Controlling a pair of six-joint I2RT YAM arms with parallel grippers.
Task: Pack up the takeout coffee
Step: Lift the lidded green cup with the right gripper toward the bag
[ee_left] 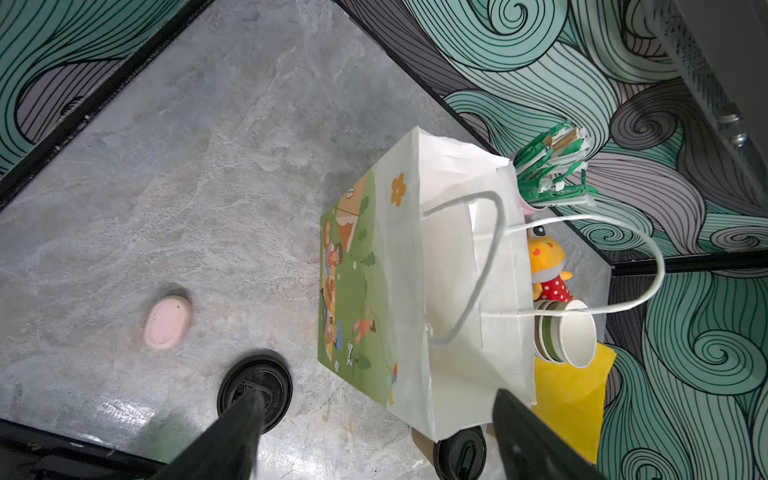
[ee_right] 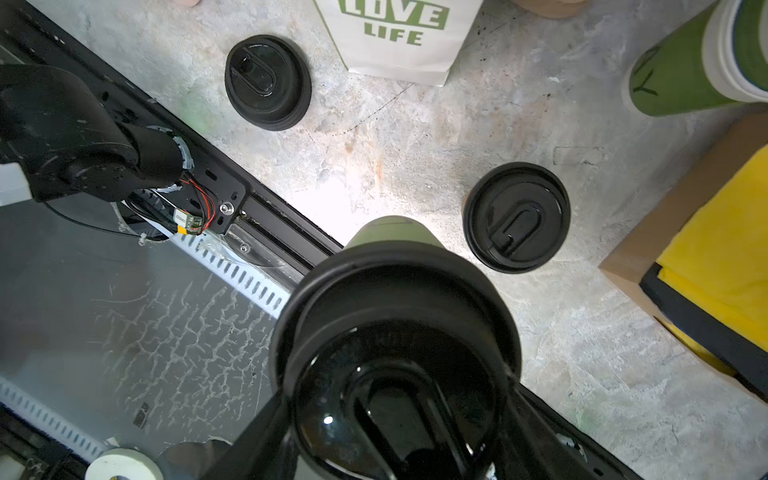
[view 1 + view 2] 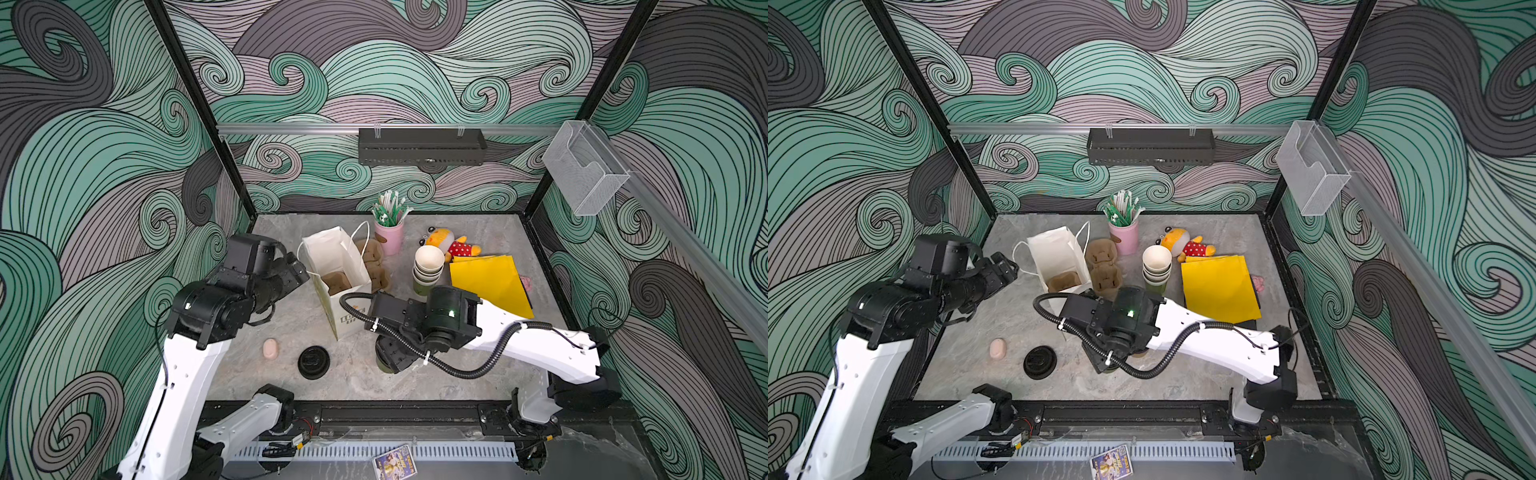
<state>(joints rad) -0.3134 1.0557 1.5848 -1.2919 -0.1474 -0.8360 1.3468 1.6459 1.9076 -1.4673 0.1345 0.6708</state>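
Observation:
The green takeout cup with its black lid sits between the fingers of my right gripper, which is shut on it just under the lid, near the table's front. In a top view only a sliver of this green cup shows under the right gripper. The brown takeout cup's black lid shows close beside it; the same brown cup peeks from behind the bag. The white paper bag stands open with a brown carrier inside. My left gripper hangs open and empty left of the bag.
Loose black lids and a pink oval thing lie front left. Behind the bag are spare brown carriers, a pink cup of straws, a stack of lidless cups, a plush toy and a yellow sheet.

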